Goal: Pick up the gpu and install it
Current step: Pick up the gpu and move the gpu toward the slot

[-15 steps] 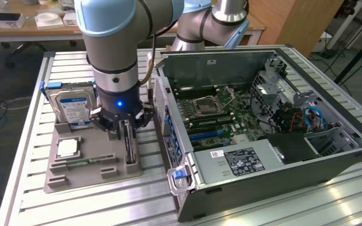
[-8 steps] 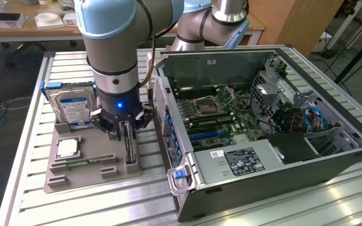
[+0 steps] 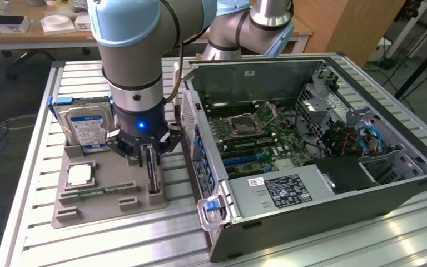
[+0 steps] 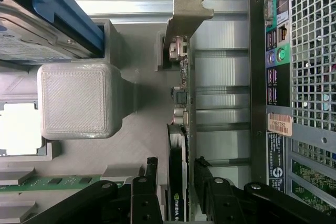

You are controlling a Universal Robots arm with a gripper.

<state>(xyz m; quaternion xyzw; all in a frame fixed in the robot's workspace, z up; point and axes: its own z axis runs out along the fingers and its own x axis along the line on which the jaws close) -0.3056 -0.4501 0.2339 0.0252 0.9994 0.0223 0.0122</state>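
Looking down on a slatted metal table (image 3: 73,72), the exterior view takes in a workbench with computer parts. At the exterior view's left, a grey plastic tray (image 3: 109,210) lies flat on the table. A silver hard drive (image 3: 86,125) with a blue label stands upright at the tray's far end. Nearer the camera, a square chip (image 3: 80,176) and a green memory stick (image 3: 98,192) lie in their own recesses. Just right of these, the gpu (image 3: 153,183) stands on its long edge in a slot along the tray's right side. The robot arm (image 3: 128,44) comes straight down over it, and the gripper (image 3: 150,158) straddles the card. In the wrist view the gpu (image 4: 177,182) runs between the two black fingers (image 4: 151,182). The gripper (image 4: 176,171) is open, with a narrow gap on each side of the card. The card's silver bracket (image 4: 184,19) sits at its far end. At the exterior view's right, close beside the tray, a computer case (image 3: 324,217) lies on its side, its circuit board showing.
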